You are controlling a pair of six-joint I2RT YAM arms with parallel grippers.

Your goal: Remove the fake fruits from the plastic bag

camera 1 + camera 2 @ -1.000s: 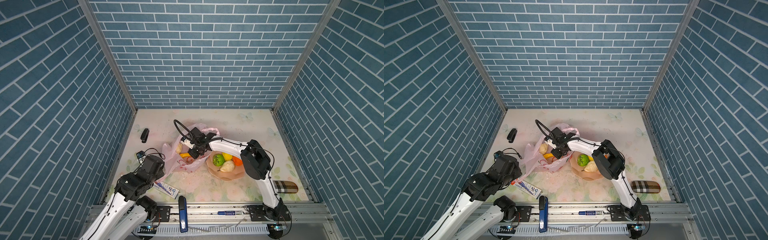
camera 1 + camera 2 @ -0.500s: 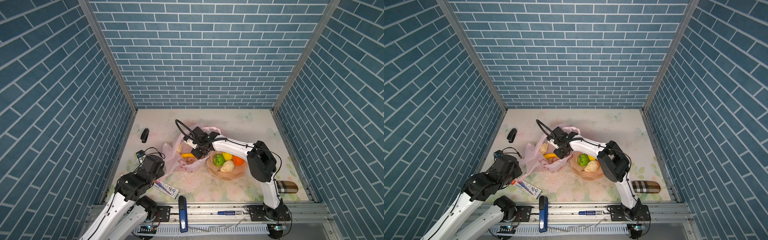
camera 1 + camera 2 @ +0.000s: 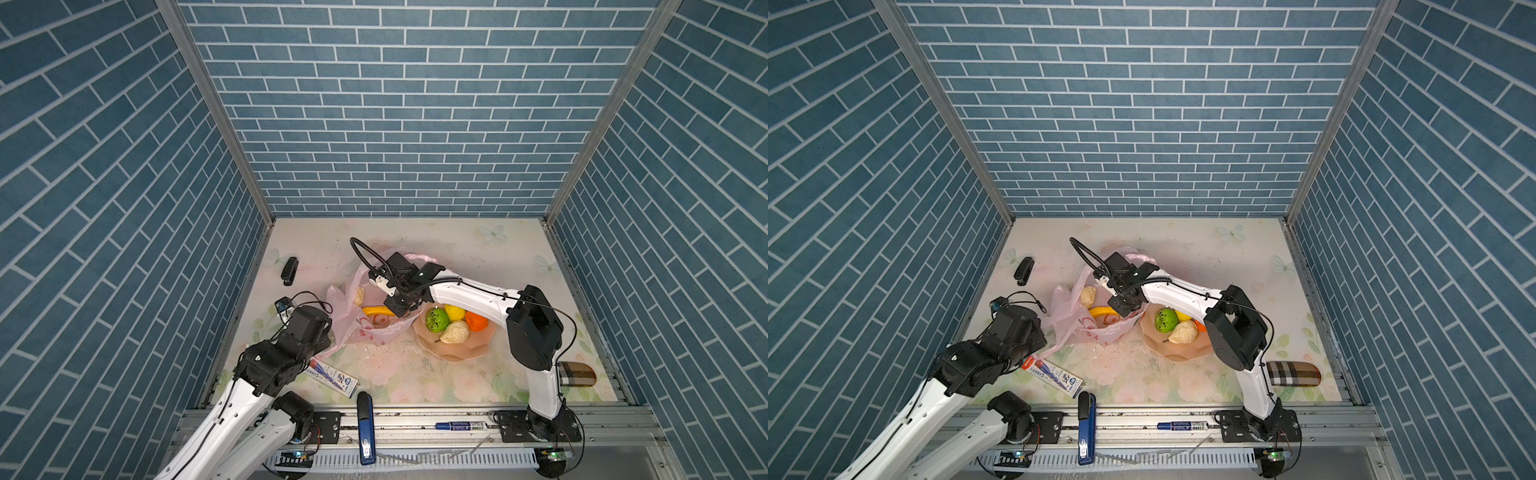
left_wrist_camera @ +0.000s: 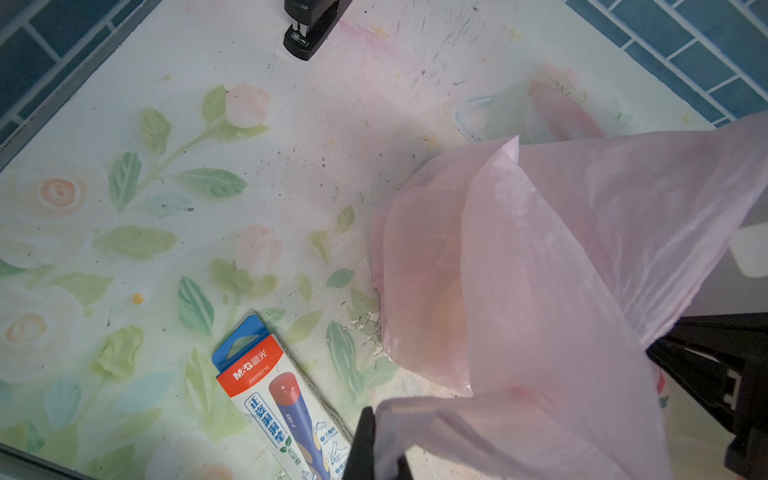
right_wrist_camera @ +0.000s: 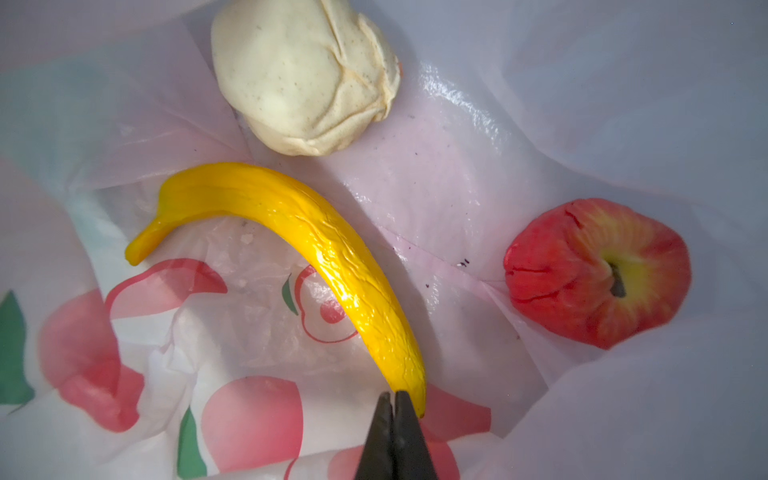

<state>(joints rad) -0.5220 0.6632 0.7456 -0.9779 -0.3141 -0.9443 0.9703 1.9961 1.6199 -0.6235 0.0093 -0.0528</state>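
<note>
Down inside the bag (image 5: 457, 137), my right jaws are pressed together with nothing between them, tips just beside the end of the banana (image 5: 291, 232). A cream fruit (image 5: 307, 75) and a red apple (image 5: 598, 270) lie alongside it. Four more fruits (image 3: 455, 332) sit out on the plate (image 3: 461, 352). Over at the rim, my left jaws pinch the bag's film, holding the mouth up. Best way in, I reckon: spread wide first, straddle the banana across its narrow body, close gently, and catch no film underneath.
</note>
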